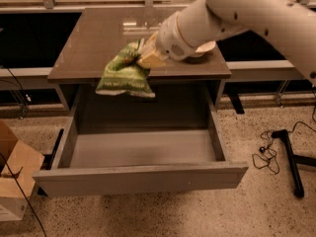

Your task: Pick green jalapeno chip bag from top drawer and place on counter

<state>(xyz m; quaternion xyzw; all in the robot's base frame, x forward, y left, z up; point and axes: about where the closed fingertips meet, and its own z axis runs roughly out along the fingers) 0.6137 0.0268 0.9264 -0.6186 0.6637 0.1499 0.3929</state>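
Note:
My gripper (146,58) is shut on the green jalapeno chip bag (123,74) by its upper right edge. It holds the bag in the air in front of the counter's (98,38) front edge, above the back of the open top drawer (143,149). The bag hangs down and to the left from the fingers. The drawer is pulled out and nothing shows inside it. My white arm comes in from the upper right across the counter.
A pale bowl (206,47) sits on the counter's right side, mostly hidden behind my arm. A cardboard box (14,177) stands on the floor at the left. A black cable and a stand leg (286,157) lie on the floor at the right.

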